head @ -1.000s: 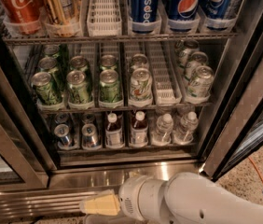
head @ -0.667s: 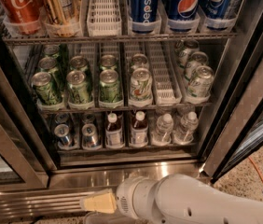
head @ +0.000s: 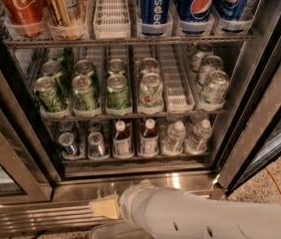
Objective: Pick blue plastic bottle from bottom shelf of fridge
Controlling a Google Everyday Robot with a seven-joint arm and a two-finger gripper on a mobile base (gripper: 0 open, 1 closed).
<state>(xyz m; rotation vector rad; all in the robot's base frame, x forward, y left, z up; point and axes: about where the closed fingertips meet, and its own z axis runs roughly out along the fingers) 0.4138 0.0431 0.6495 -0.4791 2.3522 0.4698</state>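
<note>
The fridge (head: 260,108) stands open with its dark interior and wire racks in view. On the bottom shelf (head: 135,158) two small bottles with white caps, reddish-brown necks and pale labels stand side by side: one (head: 122,139) left of centre, one (head: 149,136) at centre. Neither looks like the blue plastic bottle. My gripper (head: 105,206) is low in front of the fridge's steel base, below and slightly left of these bottles, apart from them. My white arm (head: 195,218) runs in from the lower right.
Two silver cans (head: 68,143) stand at the shelf's left, two clear water bottles (head: 174,136) at its right. Green cans (head: 85,91) fill the left half of the middle rack. Pepsi cans (head: 154,6) and a Coke can (head: 20,4) stand above. The door frame (head: 11,163) is at the left.
My gripper and arm have moved slightly up and left, closer to the fridge's base. Nothing on the shelves has moved.
</note>
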